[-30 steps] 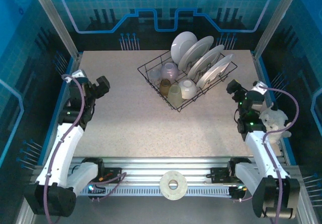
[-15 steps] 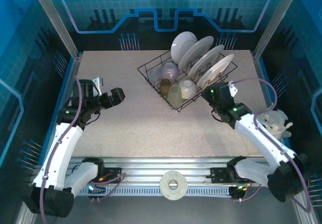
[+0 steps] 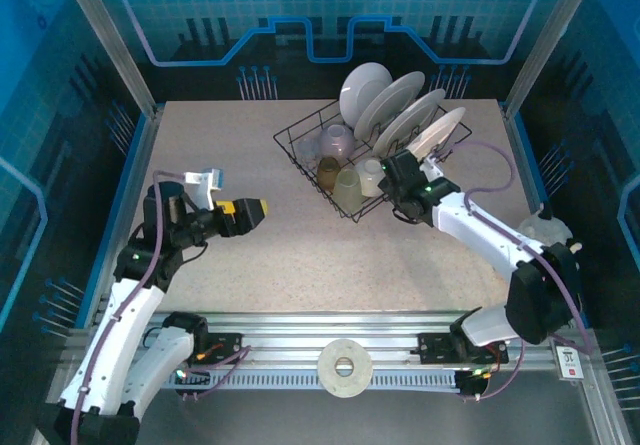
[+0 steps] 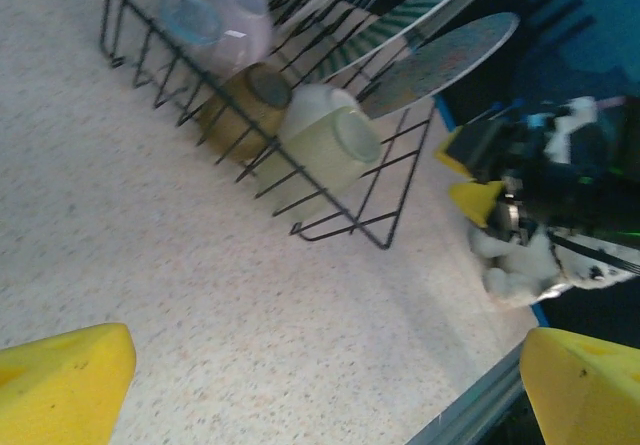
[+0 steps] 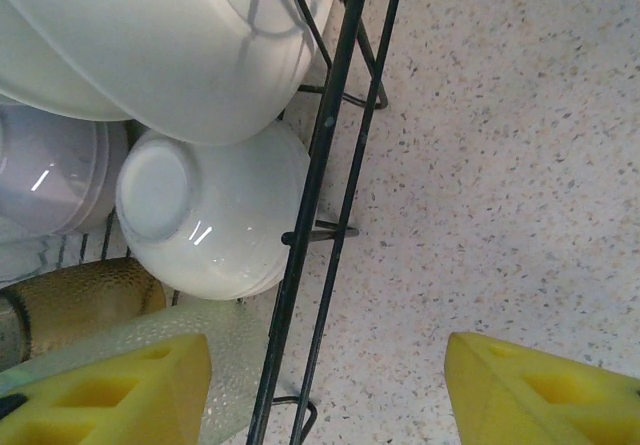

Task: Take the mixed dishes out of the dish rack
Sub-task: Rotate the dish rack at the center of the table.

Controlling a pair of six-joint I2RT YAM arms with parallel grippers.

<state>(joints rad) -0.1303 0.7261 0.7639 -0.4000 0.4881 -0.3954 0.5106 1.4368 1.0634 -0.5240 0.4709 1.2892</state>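
Diagonally, dish rack [image 3: 312, 180] runs near-left to far-right, plates [image 3: 398, 105] on edge

Black wire dish rack [image 3: 292, 147], white plates [image 3: 395, 105] upright behind four small cups [image 3: 347, 187]

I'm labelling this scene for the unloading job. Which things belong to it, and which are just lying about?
Job: dish rack, plates, lilac cup, amber cup, yellow-green cup, cream cup.
Lying about: white ring on the front rail, white lump at the table's right edge.
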